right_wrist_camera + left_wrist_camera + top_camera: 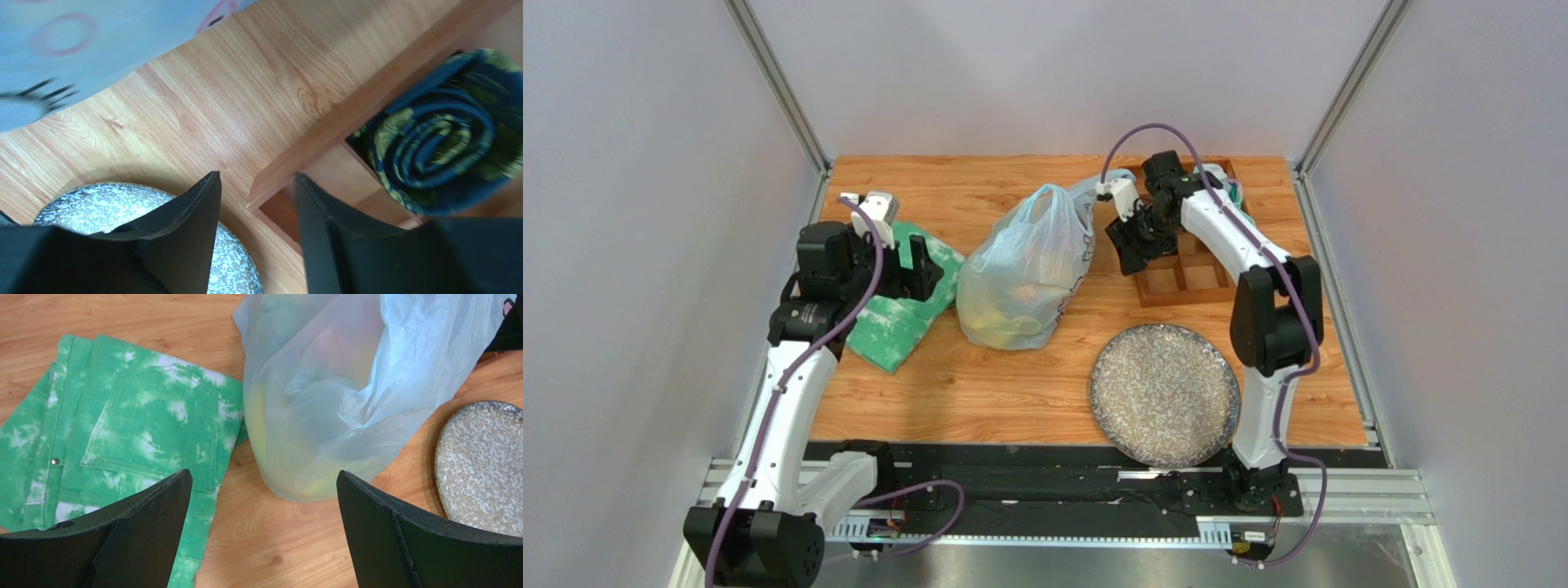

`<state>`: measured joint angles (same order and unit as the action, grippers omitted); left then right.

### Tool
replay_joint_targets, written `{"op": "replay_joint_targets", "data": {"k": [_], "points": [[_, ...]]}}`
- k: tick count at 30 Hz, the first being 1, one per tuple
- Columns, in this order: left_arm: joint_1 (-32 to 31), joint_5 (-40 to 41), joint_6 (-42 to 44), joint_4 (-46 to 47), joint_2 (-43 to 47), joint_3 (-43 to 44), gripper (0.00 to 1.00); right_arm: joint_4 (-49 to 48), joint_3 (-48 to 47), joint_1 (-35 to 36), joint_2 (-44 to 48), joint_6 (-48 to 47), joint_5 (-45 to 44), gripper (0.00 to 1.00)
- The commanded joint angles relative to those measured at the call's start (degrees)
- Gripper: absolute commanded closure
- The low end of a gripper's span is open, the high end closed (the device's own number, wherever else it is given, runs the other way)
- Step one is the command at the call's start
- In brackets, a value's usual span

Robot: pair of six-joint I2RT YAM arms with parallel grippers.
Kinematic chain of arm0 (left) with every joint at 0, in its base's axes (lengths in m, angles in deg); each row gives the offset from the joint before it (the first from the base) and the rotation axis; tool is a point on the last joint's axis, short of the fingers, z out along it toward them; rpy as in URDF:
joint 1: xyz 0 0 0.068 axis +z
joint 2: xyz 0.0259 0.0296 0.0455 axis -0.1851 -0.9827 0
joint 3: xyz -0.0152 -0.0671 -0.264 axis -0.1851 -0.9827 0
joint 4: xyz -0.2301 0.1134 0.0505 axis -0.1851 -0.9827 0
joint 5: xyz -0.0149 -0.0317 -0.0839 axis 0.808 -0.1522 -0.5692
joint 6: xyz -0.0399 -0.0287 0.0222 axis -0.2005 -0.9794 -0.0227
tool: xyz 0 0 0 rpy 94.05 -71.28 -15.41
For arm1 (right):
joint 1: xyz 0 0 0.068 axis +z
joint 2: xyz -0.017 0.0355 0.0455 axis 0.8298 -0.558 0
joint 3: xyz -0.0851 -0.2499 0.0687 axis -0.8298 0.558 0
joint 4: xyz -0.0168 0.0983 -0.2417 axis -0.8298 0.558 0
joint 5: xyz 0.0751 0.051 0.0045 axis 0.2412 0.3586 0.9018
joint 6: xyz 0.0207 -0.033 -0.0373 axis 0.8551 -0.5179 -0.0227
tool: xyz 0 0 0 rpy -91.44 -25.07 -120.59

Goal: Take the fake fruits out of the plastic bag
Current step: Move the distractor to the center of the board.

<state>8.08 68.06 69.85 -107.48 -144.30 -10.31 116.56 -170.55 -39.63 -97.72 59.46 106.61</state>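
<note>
The plastic bag [1026,276] sits on the desk [1014,398], fake fruits [1011,321] inside. Left tool [263,476] hangs released at its left; right tool [256,179], half open, closing and empty, at its right.

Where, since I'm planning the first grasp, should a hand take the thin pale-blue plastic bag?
Probably the bunched loop handles at the far top of the thin pale-blue plastic bag, coming from its right with the right hand: they stand clear of the bulging, fruit-filled belly.

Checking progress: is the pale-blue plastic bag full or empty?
Full: the translucent pale-blue plastic bag bulges, with yellow fruit shapes showing through its wall.
</note>
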Motion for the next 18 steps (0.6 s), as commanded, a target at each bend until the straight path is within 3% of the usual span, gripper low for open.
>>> {"op": "replay_joint_targets", "data": {"k": [1,6,14,17,18], "points": [[0.04,-1.79,1.39,-6.63,1.76,3.71,0.04,4.81,-5.54,-0.36,-3.37,0.69,3.85,0.51],[0.04,-9.33,0.35,-7.87,1.5,4.5,0.05,3.58,-4.84,-1.06,-7.94,2.61,-0.43,0.55],[-0.48,-16.03,-1.32,-4.97,-2.8,6.51,0.09,-1.61,-11.77,-7.48,-13.31,6.75,-9.59,0.58],[-3.55,-14.53,-1.33,-3.92,-5.09,9.06,0.08,0.92,-14.41,-9.68,-11.65,5.7,-6.54,0.56],[-5.65,-14.45,-1.33,-3.39,-5.7,9.85,0.08,3.03,-15.03,-9.68,-10.68,4.39,0.27,0.54]]}}
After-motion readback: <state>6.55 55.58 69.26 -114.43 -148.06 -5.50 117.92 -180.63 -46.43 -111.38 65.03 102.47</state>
